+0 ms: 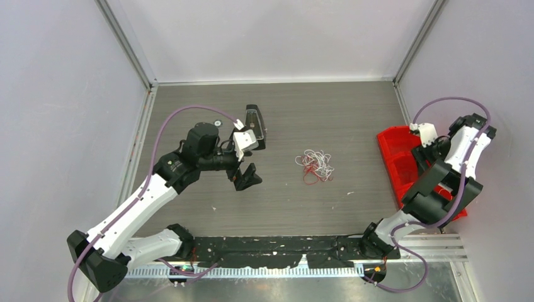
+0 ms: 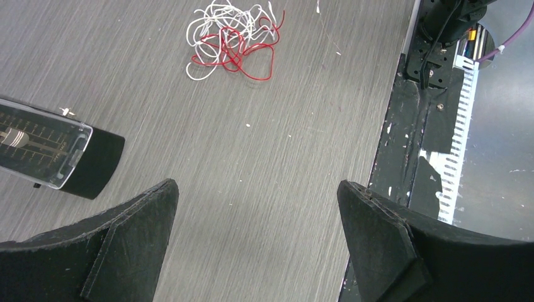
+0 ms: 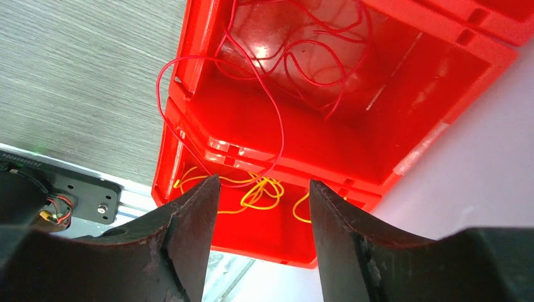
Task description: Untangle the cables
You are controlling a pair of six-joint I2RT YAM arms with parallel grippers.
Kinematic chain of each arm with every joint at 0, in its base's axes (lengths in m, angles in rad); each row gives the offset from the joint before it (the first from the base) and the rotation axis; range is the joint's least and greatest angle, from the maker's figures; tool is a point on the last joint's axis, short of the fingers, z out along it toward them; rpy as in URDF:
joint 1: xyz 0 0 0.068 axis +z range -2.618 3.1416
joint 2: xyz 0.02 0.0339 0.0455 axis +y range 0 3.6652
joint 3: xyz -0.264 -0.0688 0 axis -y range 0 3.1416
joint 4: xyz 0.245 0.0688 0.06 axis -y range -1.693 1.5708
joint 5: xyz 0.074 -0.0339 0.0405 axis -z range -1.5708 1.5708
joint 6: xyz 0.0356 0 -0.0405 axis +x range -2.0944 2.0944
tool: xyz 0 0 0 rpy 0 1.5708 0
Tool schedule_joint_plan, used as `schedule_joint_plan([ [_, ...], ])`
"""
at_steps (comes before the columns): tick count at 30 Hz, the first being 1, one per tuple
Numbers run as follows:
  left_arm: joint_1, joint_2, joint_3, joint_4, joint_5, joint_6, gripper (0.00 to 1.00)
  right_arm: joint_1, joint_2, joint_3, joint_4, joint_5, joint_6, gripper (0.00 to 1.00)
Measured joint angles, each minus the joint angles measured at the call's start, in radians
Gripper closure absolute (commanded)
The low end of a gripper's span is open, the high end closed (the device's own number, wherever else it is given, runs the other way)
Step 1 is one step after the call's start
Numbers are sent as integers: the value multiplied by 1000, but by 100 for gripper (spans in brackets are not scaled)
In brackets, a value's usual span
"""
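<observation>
A tangle of white and red cables (image 1: 315,167) lies on the grey table, right of centre; it also shows at the top of the left wrist view (image 2: 232,39). My left gripper (image 1: 250,160) hovers left of the tangle, open wide and empty (image 2: 258,189). My right gripper (image 1: 423,151) is over the red bin (image 1: 391,151), open and empty (image 3: 264,189). In the right wrist view a loose red cable (image 3: 277,94) lies in the bin's upper compartment and trails over the divider. A yellow cable (image 3: 258,192) lies in the lower compartment.
A black device with a clear cover (image 1: 255,126) lies on the table by my left gripper, also in the left wrist view (image 2: 56,157). The black base plate (image 1: 283,248) runs along the near edge. Walls enclose the table on three sides.
</observation>
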Motion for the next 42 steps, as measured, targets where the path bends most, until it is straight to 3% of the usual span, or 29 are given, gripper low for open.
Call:
schedule_joint_plan([
  [9,0,-1,0,0,0,0,0,0,72,-55,21,3,31,56],
  [20,0,-1,0,0,-6,0,1,0,98,-57,104,-2,91,60],
  [24,0,-1,0,0,-8,0,0,0,107,-63,147,19,96,87],
  [26,0,-1,0,0,-8,0,0,0,117,-64,155,24,97,94],
  [35,0,2,0,0,-8,4,1,41,130,39,149,-61,108,95],
  [42,0,14,0,-4,-11,4,1,101,99,-3,304,-105,52,95],
])
